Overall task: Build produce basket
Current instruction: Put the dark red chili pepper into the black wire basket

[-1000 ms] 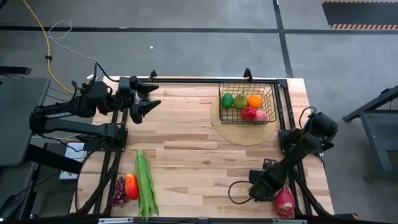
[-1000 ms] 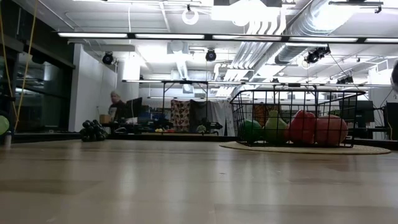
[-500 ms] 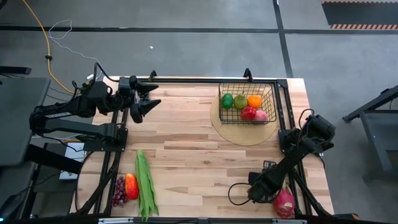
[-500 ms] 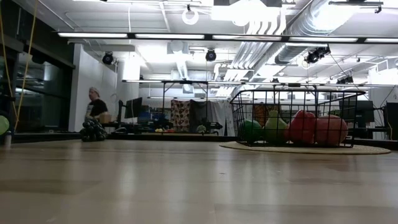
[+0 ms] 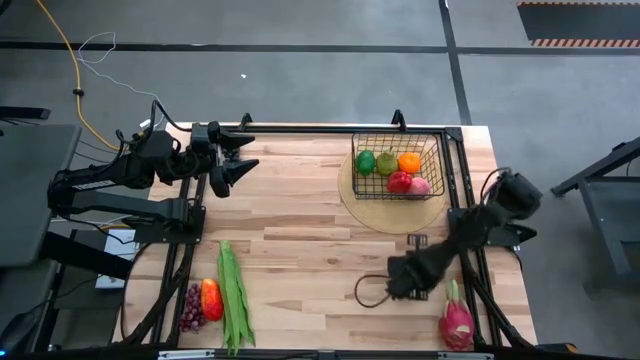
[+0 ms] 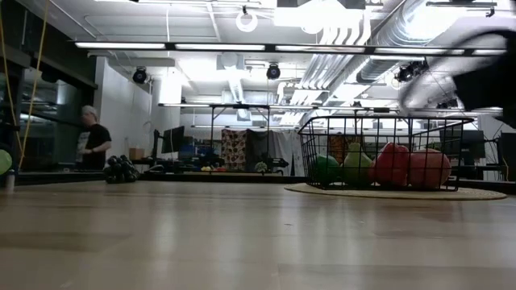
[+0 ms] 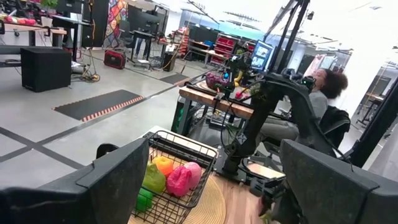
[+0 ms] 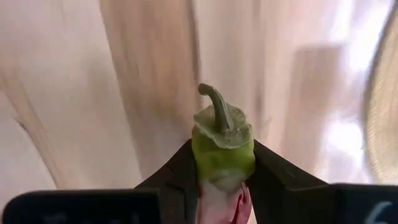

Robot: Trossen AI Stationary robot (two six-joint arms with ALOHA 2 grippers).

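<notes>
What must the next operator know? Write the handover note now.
Left gripper: open and idle at the table's far left.
Right gripper: shut on a green-stemmed piece, above the table short of the basket.
Done: five pieces are in the basket, which sits on the mat.
Left: drop the held piece in, then the dragon fruit, beans, red pepper and grapes.

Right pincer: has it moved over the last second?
Yes. The right pincer, shut on a green-stemmed piece, has shifted away from the dragon fruit, toward the round mat.
</notes>
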